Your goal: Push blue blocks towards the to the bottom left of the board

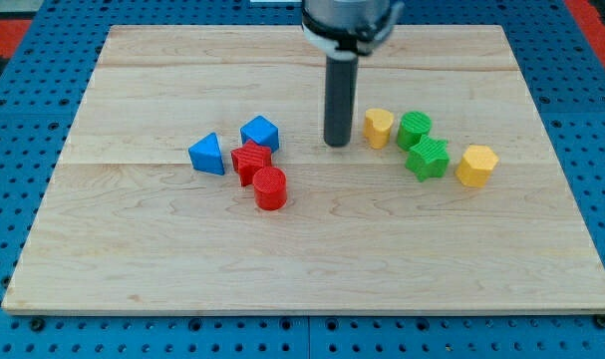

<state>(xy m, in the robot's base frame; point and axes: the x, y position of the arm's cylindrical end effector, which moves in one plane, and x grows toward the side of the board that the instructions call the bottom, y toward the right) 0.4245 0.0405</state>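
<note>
A blue triangle block point(207, 154) and a blue cube-like block point(260, 133) lie left of the board's middle. A red star block point(250, 160) sits between and just below them, touching the blue cube. A red cylinder point(270, 187) touches the star from below. My tip point(337, 143) rests on the board to the right of the blue cube, a clear gap away, and just left of a yellow block point(379, 128).
On the view's right lie a green cylinder point(415, 130), a green star block point(428, 158) and a yellow hexagon block point(476, 166). The wooden board point(133, 269) lies on a blue pegboard point(13, 150).
</note>
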